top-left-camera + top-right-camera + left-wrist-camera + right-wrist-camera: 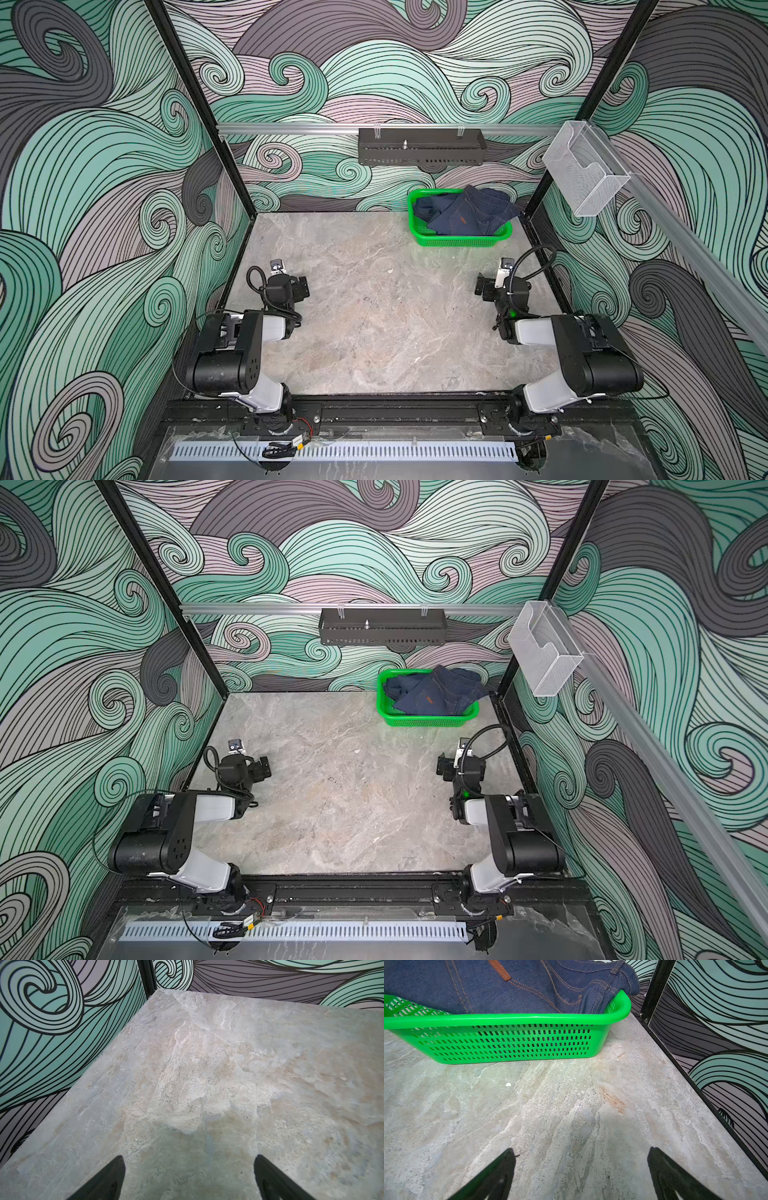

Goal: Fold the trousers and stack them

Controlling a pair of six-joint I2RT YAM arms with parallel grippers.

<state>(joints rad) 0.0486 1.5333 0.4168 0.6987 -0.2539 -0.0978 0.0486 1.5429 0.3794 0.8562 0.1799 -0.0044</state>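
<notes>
Denim trousers (469, 212) fill the green basket (457, 241); left gripper (188, 1157) and right gripper (581, 1149) gape empty.

Navy jeans (519, 991) bunched in green basket (508, 1019) — lower folds hidden behind its wall, rest cut by frame edge; one basket end cropped. In wrist views left gripper (188, 1156) and right gripper (581, 1149) show only fingertips, rest off-frame. White speck (508, 1084) — too small to identify.

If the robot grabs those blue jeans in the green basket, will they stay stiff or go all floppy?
Probably floppy: the jeans lie crumpled, one end drooping over the rim of the green basket. The thick-looking denim with doubled seams is likely heavy for cloth. The thin perforated basket might get dragged along.
</notes>
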